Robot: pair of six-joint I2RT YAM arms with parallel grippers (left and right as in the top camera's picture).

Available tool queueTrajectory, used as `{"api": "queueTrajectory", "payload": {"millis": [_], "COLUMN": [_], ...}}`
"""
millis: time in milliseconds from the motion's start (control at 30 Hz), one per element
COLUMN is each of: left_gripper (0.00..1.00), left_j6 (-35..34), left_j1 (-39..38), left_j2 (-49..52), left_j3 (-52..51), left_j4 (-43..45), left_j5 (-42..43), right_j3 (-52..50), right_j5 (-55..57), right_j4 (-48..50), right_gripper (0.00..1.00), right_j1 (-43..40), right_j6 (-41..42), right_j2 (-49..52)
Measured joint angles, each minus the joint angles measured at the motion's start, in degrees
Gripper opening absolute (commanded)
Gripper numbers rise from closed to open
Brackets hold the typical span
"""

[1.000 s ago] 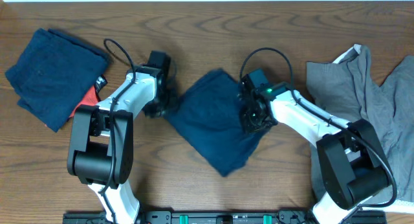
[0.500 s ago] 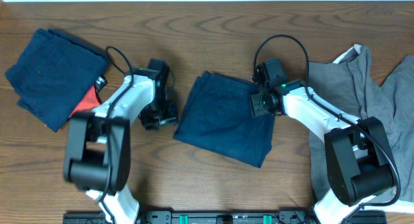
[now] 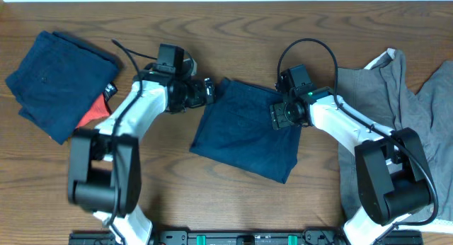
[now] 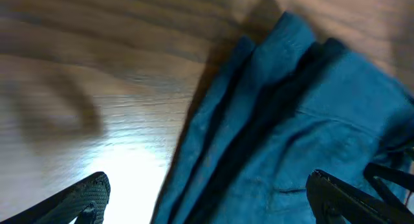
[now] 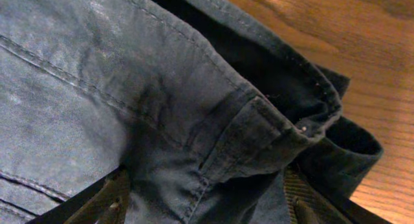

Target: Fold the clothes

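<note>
- Overhead: the brown wood counter (image 3: 226, 32) has a pale strip along its far edge. Folded jeans (image 3: 244, 135) lie at centre as a skewed rectangle. A blue pile (image 3: 49, 82) over a red cloth (image 3: 92, 112) sits far left, and grey clothes (image 3: 386, 89) far right. The left end effector (image 3: 202, 90) is at the jeans' upper left corner. The right end effector (image 3: 279, 116) is on their upper right edge.
- Left wrist: glare lies on the counter (image 4: 77, 88). The jeans (image 4: 297, 120) show layered fold edges. The left end effector (image 4: 207, 198) is released, fingers wide apart.
- Right wrist: the jeans (image 5: 129, 88) show a waistband with a rivet, with the counter (image 5: 362, 56) beyond. The right end effector (image 5: 207, 198) is released, spread over the denim.
</note>
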Motion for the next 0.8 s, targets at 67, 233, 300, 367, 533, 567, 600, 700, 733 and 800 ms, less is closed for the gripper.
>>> {"api": "queueTrajectory", "payload": {"millis": [67,233,300,367,533,567,600,700,733,800], "left_gripper": [0.98,0.95,0.73,0.51,0.06,0.06,0.06,0.06,0.06,0.06], "left_j6": [0.0,0.2,0.0,0.3,0.9,1.0,1.0,1.0,1.0,1.2], "left_j1": [-0.4,-2.2,-3.1,-4.3,-6.4,-6.5,-6.4,-5.2,-4.4,-1.7], "left_j2": [2.4,5.2,5.8,6.9,8.8,8.8,8.7,8.5,8.2,7.0], "left_j3": [0.0,0.8,1.2,1.5,1.4,1.4,1.4,1.4,1.4,1.4], "left_j4": [0.8,2.8,2.8,2.5,2.3,2.3,2.3,1.1,0.3,-1.7], "left_j5": [1.9,6.9,7.8,8.8,9.0,9.1,9.2,9.4,9.0,7.5], "right_j3": [0.0,0.0,0.0,0.0,0.0,0.0,0.0,0.5,0.7,1.2], "right_j5": [0.0,-0.2,-0.2,-0.2,-0.4,-0.4,-0.4,-0.7,-0.8,-1.2], "right_j4": [0.0,-0.2,-0.3,-0.3,-1.9,-2.3,-2.9,-5.2,-6.3,-7.9], "right_gripper": [0.75,0.75,0.74,0.74,0.76,0.77,0.78,0.79,0.79,0.8], "right_j1": [0.0,0.0,0.0,0.0,0.0,0.0,0.0,0.0,0.0,-0.1], "right_j6": [0.0,0.0,0.0,0.0,0.0,0.0,0.0,0.0,0.0,0.0], "right_j2": [0.0,0.0,0.0,0.0,0.0,0.0,0.0,-0.4,-0.9,-2.1]}}
